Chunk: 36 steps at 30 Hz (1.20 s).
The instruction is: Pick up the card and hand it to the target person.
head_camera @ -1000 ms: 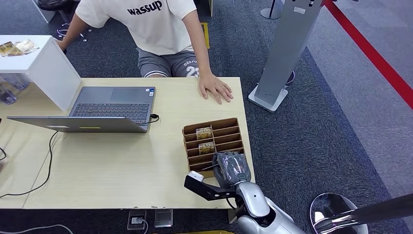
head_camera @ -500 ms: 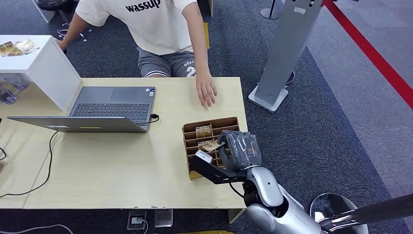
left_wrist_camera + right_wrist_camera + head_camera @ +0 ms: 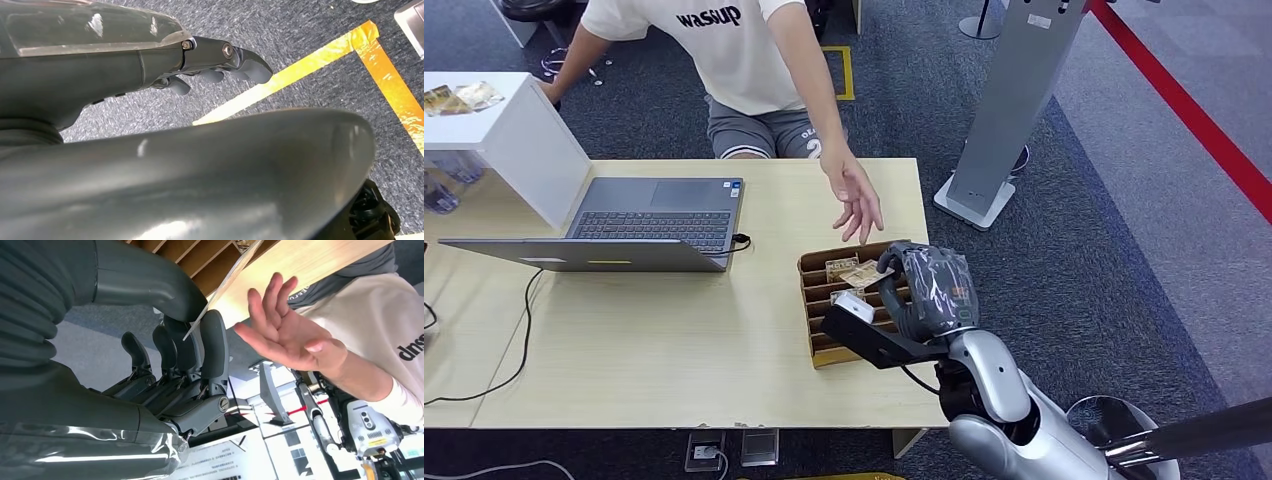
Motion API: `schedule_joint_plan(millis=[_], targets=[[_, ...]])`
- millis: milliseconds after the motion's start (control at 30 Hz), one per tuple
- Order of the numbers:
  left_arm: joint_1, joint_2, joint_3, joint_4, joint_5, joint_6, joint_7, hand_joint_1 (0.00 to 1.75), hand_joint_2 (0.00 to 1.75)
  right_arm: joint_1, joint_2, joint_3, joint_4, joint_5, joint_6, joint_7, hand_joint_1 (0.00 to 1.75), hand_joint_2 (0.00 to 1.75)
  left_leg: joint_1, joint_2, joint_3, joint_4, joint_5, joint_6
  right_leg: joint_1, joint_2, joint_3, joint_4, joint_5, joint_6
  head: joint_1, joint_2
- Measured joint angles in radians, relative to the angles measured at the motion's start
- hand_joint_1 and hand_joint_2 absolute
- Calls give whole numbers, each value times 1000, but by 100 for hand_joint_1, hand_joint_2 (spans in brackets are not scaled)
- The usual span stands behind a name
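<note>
**Card up over the holder, person's hand waiting**

The right hand (image 3: pixel 929 290) hangs above the brown slotted card holder (image 3: pixel 824 330) at the bench's (image 3: pixel 674 340) right end, and it pinches the card (image 3: pixel 861 275) between thumb and fingers. From the right wrist camera you can see the card (image 3: pixel 227 282) edge-on, thin and pale, clamped between the thick thumb and a dark finger (image 3: pixel 214 347), the other fingers curled alongside. Another card (image 3: pixel 837 266) sits in a rear slot of the holder. The person (image 3: pixel 724 60) in the white T-shirt stands at the far side of the bench, arm stretched forward, the person's hand (image 3: pixel 856 198) spread with fingers loose, just beyond the holder and near the raised card, not touching it. An open laptop (image 3: pixel 624 225) sits on the bench to the left, cable trailing off it. The left hand (image 3: pixel 220 67) hangs low over grey carpet and yellow floor tape (image 3: pixel 300 70), fingers open, holding nothing.
</note>
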Motion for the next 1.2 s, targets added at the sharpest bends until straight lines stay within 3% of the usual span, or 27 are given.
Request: schedule_joint_plan(millis=[267, 600, 833, 967, 1200], targets=[[0, 0, 0, 0, 1, -16, -10, 0, 0, -7, -2, 0, 14, -21, -104, -63, 140, 175, 0, 0, 0, 0, 0, 0, 0, 0, 0, 0, 0, 0, 0, 0], [-4, 0, 0, 0, -10, -36, -20, 0, 0, -5, 7, -27, 101, 22, -349, -232, 140, 175, 0, 0, 0, 0, 0, 0, 0, 0, 0, 0, 0, 0, 0, 0], [-10, 0, 0, 0, -11, -57, -20, 0, 0, -3, 32, -47, 203, -18, -379, -283, 140, 175, 0, 0, 0, 0, 0, 0, 0, 0, 0, 0, 0, 0, 0, 0], [-10, 0, 0, 0, -10, -66, -21, 0, 0, -4, 46, -49, 254, -43, -376, -299, 0, 175, 0, 0, 0, 0, 0, 0, 0, 0, 0, 0, 0, 0, 0, 0], [-10, 0, 0, 0, -11, -71, -29, 0, 0, -6, 61, -49, 306, -91, -376, -321, 0, 175, 0, 0, 0, 0, 0, 0, 0, 0, 0, 0, 0, 0, 0, 0]])
